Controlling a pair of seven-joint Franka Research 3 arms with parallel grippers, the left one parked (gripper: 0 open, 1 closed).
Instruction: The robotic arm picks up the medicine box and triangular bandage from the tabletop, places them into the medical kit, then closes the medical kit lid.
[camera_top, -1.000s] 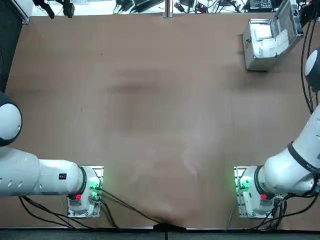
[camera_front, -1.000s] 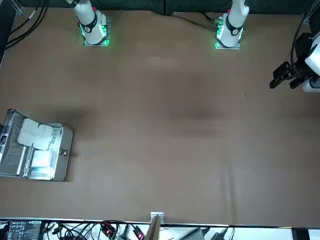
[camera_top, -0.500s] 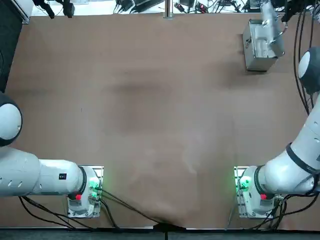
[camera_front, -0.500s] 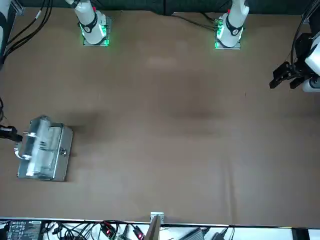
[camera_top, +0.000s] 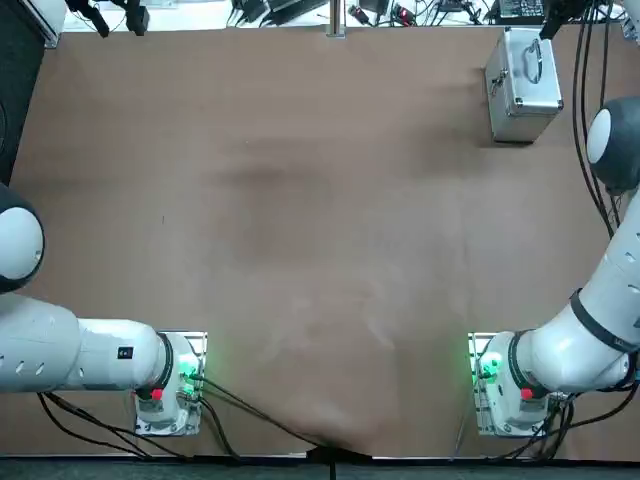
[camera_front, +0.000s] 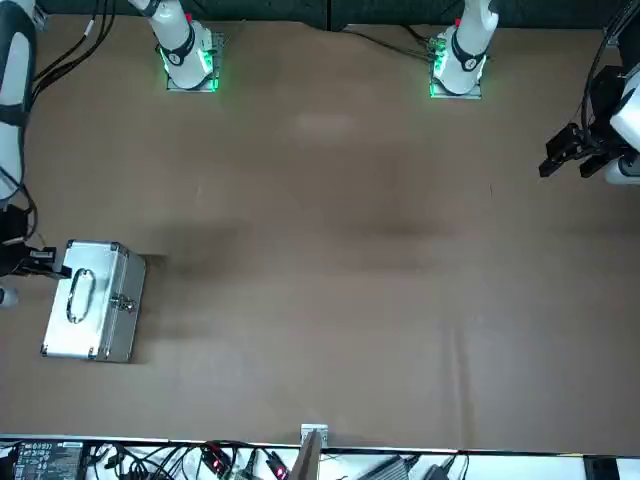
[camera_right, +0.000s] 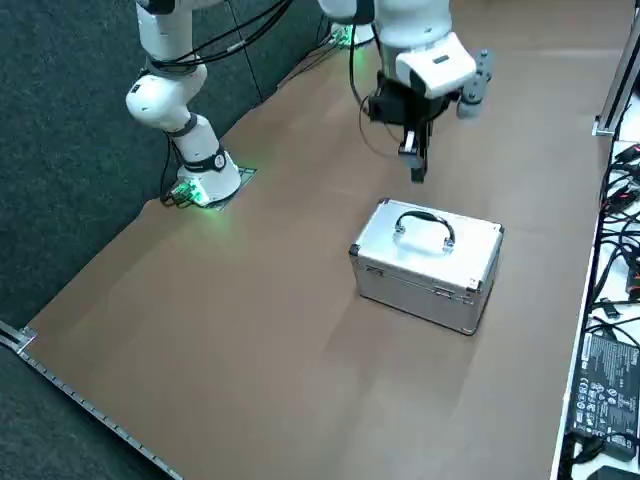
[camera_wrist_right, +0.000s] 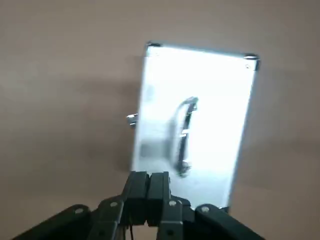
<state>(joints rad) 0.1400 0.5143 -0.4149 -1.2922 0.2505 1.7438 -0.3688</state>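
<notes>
The medical kit (camera_top: 508, 120) stands at the far right of the worktop (camera_top: 300, 230), its latch (camera_top: 497, 83) on the left side. The medical kit lid (camera_top: 530, 92) lies over its top, with the handle (camera_top: 538, 62) on it. The right pincer (camera_right: 417, 172) hangs above the worktop, near the kit.

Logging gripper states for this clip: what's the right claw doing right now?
Right claw: closed, fingertips together, holding nothing, above the shut silver aluminium case.
</notes>
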